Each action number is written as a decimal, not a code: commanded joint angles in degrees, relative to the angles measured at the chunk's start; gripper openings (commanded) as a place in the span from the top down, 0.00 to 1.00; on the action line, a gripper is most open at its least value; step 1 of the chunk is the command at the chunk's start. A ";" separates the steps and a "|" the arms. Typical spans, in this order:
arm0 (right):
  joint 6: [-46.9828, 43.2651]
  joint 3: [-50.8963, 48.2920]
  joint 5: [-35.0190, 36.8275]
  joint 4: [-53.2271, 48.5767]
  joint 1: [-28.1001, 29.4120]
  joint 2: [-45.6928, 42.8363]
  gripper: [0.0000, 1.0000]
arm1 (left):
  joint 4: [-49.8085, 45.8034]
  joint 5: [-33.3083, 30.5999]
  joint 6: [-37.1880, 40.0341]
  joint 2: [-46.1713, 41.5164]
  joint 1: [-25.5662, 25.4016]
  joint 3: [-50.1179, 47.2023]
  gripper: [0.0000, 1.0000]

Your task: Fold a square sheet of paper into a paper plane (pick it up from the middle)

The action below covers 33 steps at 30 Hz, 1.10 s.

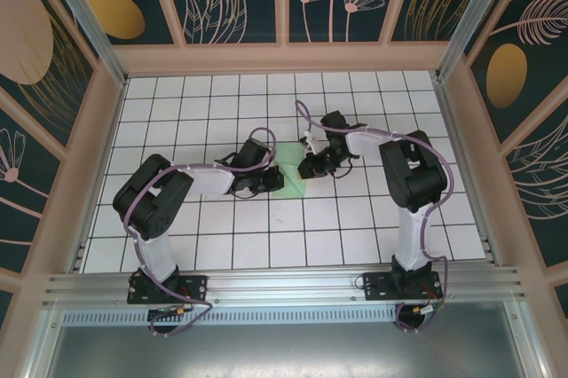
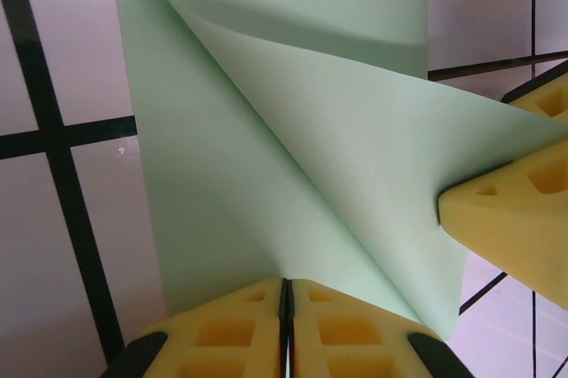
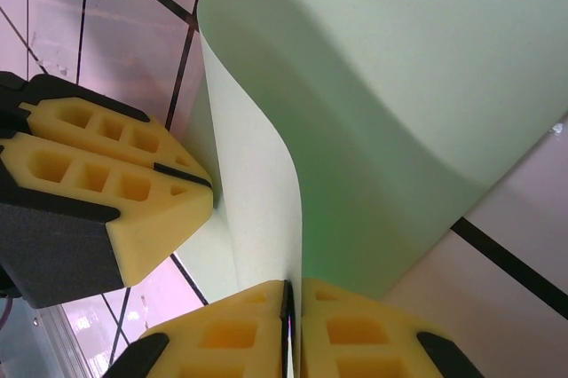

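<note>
From the overhead camera, the two arms reach in toward each other over the middle of the white grid-tiled table (image 1: 373,218). The square sheet of paper (image 1: 289,168), pale green, sits between their tips. The left gripper (image 1: 271,185) is at its near left edge and the right gripper (image 1: 311,165) at its right edge, both touching it. At this size the jaws cannot be read. In the left wrist camera, the left gripper (image 2: 286,285) has its two yellow fingers pressed flat together at the bottom of the picture, with their tips resting on the flat lower layer of the sheet (image 2: 266,174). From there the paper rises and curls over itself, one flap crossing diagonally over the layer under it. The tip of the right gripper (image 2: 470,205) comes in from the right and meets the flap's edge. In the right wrist camera, the right gripper (image 3: 291,294) likewise has its yellow fingers closed tight, pinching a standing edge of the sheet (image 3: 399,85) where it comes down between them. The paper bends upward in a smooth curve and spreads out over the tiles beyond. The left gripper (image 3: 200,187) lies just to the left, fingers together, its tip against the paper's lower edge.
</note>
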 commanded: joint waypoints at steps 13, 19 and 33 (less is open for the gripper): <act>0.12 -0.40 -0.71 -0.90 -0.62 -3.42 0.83 | -1.98 -1.81 0.27 0.46 0.37 0.26 0.87; -0.26 1.46 -0.16 -1.91 -0.58 -2.15 0.89 | -2.18 -1.72 0.63 0.59 0.35 0.55 0.87; -2.87 5.84 -1.70 -5.78 0.94 3.27 0.91 | -2.15 -2.01 0.67 0.08 0.37 1.13 0.87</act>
